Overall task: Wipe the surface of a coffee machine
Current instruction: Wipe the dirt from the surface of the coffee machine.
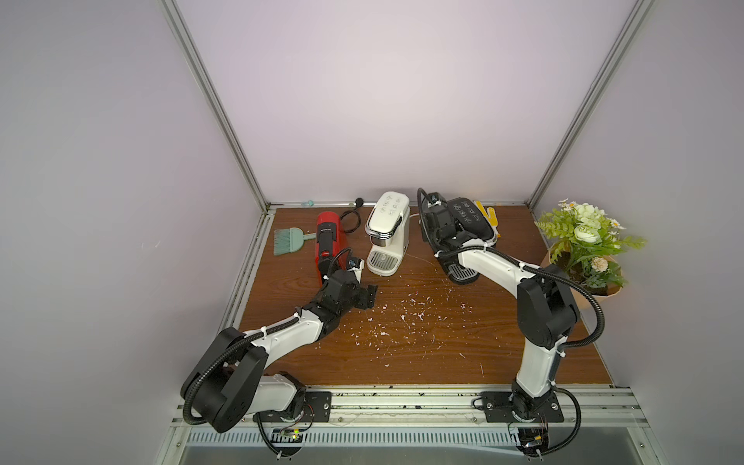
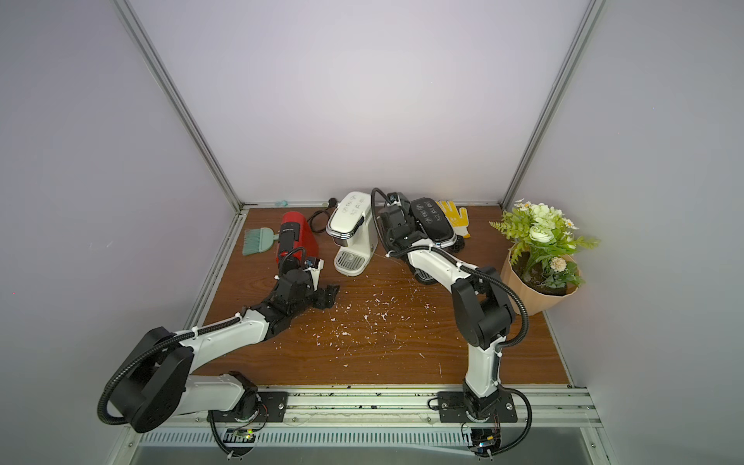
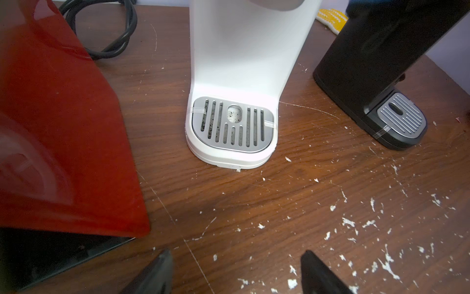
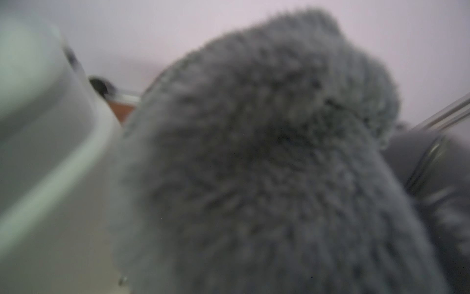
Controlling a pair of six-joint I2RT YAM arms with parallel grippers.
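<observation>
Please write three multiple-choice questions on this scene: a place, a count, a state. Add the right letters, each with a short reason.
1. The teal brush lies: A. beside the red machine, away from the white machine; B. between those two machines; C. on the white machine.
2. Coffee machines on the table: A. two; B. three; C. four.
3. The left gripper is: A. shut on the brush; B. open and empty; C. shut on the red machine.
1 A: both top views show it there. 2 B: red, white and the black machine. 3 B: its fingers stand apart over bare wood.
</observation>
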